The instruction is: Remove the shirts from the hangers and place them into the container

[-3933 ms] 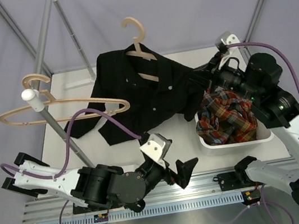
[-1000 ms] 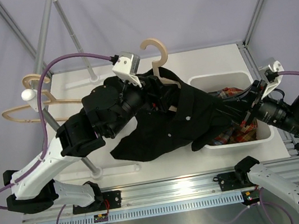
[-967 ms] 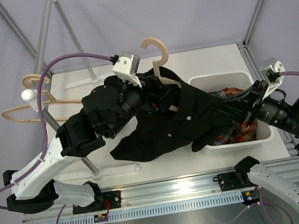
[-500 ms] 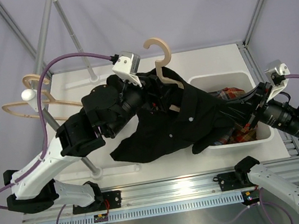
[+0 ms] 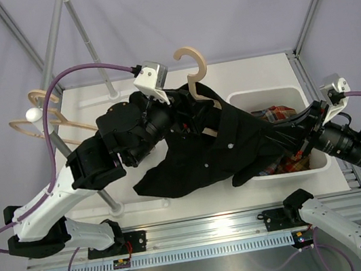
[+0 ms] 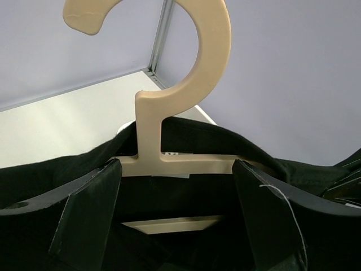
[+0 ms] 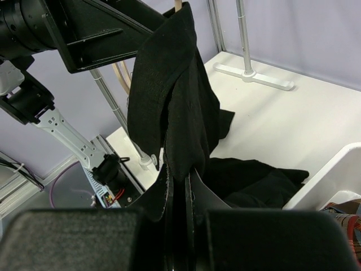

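Shifted toward the container since earlier: black shirt (image 5: 210, 151), now strung from hanger (image 5: 192, 72) across the container (image 5: 240, 98) rim. Soft, light, drapey. My right fingers (image 7: 211, 203) pinch a fold of it; left fingers (image 6: 84, 220) stand spread astride the hanger neck. I'd grip bunched cloth, not buttons.

Overhead and wrist close-ups on black shirt (image 5: 199, 163)

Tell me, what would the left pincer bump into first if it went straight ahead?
Most likely the wooden hanger. Its neck stands right between the spread fingers of the left pincer, with the black shirt draped on it. Depth is hard to judge.
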You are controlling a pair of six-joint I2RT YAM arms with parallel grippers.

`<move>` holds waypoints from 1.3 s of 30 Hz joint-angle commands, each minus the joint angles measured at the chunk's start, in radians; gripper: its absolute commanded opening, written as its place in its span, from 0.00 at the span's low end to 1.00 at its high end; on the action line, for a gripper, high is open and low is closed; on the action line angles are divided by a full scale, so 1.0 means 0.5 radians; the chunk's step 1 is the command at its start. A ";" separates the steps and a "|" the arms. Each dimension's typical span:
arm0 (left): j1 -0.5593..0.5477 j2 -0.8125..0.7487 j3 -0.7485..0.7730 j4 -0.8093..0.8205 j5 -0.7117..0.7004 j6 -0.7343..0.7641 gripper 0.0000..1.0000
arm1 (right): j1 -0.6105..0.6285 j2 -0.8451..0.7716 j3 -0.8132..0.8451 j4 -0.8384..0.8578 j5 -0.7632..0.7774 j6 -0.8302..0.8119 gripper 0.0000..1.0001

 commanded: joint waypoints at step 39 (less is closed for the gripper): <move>0.007 -0.090 -0.105 0.200 -0.123 0.103 0.00 | 0.004 -0.016 -0.006 -0.026 -0.146 -0.132 0.85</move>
